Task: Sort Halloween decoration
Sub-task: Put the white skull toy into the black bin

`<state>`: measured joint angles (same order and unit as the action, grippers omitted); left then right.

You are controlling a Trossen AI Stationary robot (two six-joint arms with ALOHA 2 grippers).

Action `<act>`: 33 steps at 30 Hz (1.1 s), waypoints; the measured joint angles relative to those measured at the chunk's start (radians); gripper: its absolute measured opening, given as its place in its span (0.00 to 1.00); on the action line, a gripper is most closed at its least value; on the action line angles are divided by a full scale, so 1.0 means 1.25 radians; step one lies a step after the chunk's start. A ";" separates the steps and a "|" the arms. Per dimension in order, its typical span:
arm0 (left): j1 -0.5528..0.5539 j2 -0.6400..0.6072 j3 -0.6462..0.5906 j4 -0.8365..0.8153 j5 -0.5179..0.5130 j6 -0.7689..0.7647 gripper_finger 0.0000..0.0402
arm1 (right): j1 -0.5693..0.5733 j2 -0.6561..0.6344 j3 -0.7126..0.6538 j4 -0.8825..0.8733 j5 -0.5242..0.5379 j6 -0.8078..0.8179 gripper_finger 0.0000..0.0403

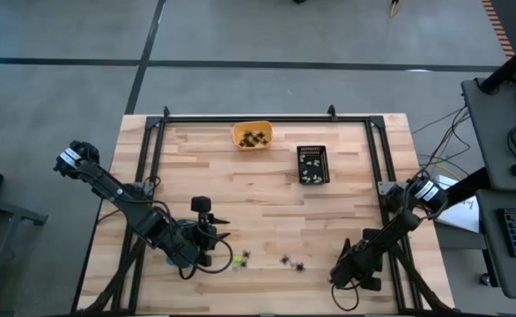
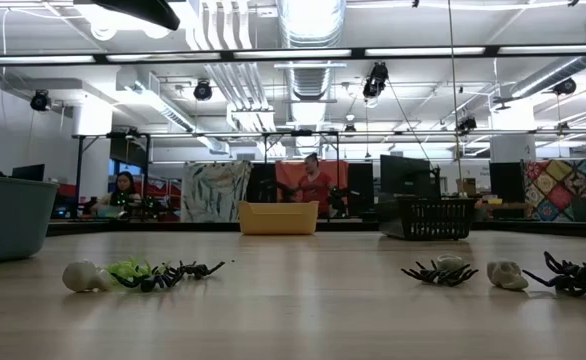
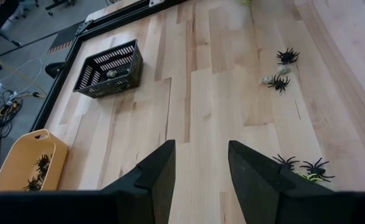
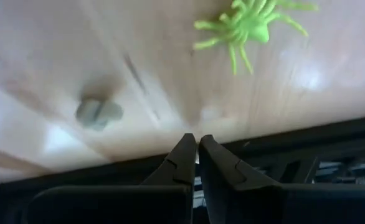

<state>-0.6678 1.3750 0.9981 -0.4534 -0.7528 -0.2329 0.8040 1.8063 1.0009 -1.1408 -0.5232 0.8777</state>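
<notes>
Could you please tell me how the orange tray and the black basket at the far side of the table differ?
The orange tray has solid, smooth walls, while the black basket has slotted, see-through sides. The orange tray holds dark spider-like trinkets; the black basket holds pale, whitish pieces. The orange tray sits nearer the table's far edge and further toward the left arm's side, the black basket closer in and toward the right arm's side. Both are small open-topped containers, upright on the wooden table.

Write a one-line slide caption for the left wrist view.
Left gripper, jaws open, hovers over the wooden table; black spiders lie ahead, black basket and orange tray to the left.
</notes>
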 joint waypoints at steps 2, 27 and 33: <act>0.000 0.000 0.000 0.002 0.000 0.000 0.33 | -0.005 -0.002 0.015 -0.017 -0.004 0.002 0.02; 0.002 0.000 0.000 0.013 0.000 0.001 0.33 | -0.300 -0.122 0.252 -0.081 0.551 -0.244 0.02; 0.005 0.000 0.000 0.014 0.000 0.001 0.33 | -0.510 -0.149 0.274 -0.013 0.677 -0.429 0.02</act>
<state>-0.6615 1.3754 0.9981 -0.4361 -0.7528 -0.2321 0.1666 1.6194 1.3435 -1.1566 0.3234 0.3419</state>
